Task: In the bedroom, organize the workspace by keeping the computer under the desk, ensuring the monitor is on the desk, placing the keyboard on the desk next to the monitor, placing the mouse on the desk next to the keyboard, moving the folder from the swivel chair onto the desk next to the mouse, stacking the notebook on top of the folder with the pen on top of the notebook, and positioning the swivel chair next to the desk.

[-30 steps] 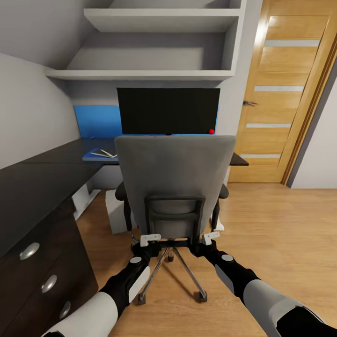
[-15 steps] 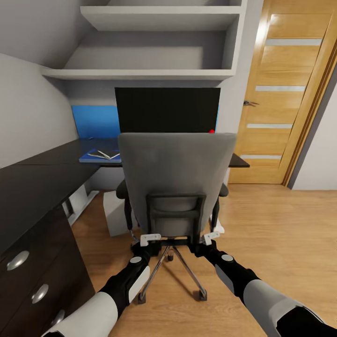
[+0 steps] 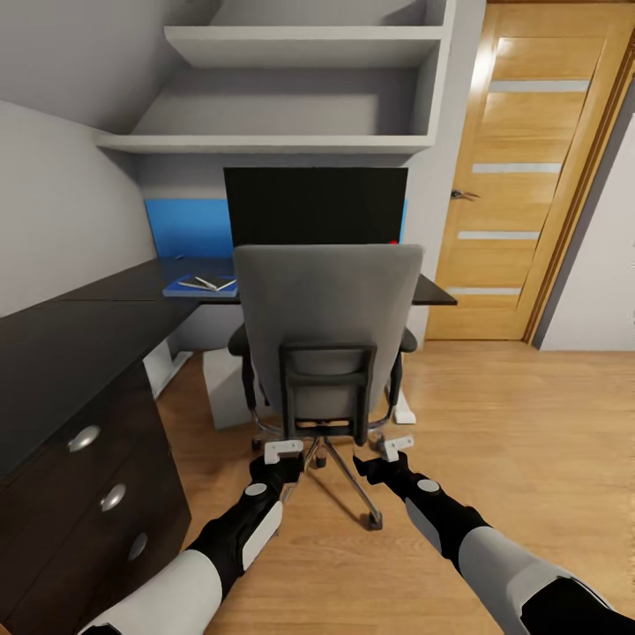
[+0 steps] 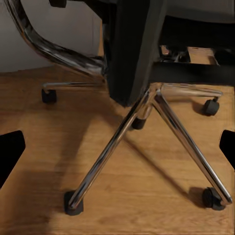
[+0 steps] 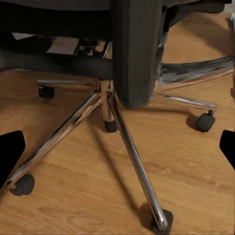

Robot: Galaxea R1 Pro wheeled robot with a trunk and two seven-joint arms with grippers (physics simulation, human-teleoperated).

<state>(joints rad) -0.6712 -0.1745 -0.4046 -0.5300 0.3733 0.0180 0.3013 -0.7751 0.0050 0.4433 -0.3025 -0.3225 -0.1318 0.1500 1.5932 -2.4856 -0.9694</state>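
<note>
Chair has rolled away from the robot and in toward the desk compared with a second ago: the swivel chair [image 3: 324, 339] now sits farther from both arms, its backrest hiding slightly more of the monitor [image 3: 315, 205], and a gap of bare floor has opened between its frame and the grippers. Earlier the two grippers were up against the black bracket at the back of the seat; now the left gripper [image 3: 284, 451] and the right gripper [image 3: 397, 447] hang just short of it, apart from the chair. Reads as a push just delivered, chair coasting to its place by the desk [image 3: 97, 304], likely the closing step. Both pincers look spread with nothing between the fingers: the wrist views show dark fingertips [image 4: 11, 154] at either edge and only the chrome star base [image 4: 147, 132] and castors ahead on wooden floor [image 5: 73, 196]. Chair faces the monitor, seat near the desk edge, tucked close. Folder [image 3: 201, 286] lies on the desk left of the chair, with the dark notebook [image 3: 196, 282] and white pen [image 3: 206, 282] on top. Pale computer [image 3: 225, 388] stands under the desk beside the chair. Keyboard and mouse hidden behind the backrest
</note>
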